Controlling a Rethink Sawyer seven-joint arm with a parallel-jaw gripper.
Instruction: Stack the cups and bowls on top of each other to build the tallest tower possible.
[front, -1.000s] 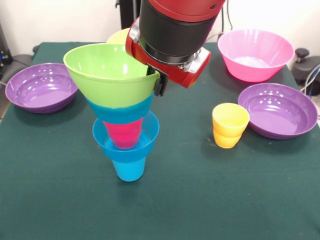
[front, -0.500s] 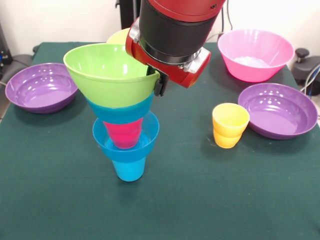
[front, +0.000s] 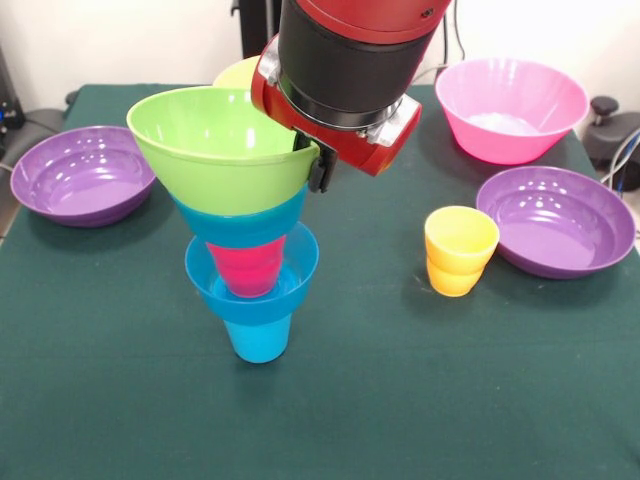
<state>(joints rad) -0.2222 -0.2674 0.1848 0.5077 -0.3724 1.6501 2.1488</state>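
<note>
Dark green cloth-covered table (front: 420, 400), pale wall (front: 120, 40) behind.

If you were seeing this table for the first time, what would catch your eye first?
A tall tower of nested plastic, left of centre: blue cup lowest, lime green bowl on top. The red and black gripper sits at that bowl's rim. To the right stands a lone yellow stepped cup.

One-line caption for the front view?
Tool at green bowl's rim atop the tower; yellow cup waits aside.
</note>
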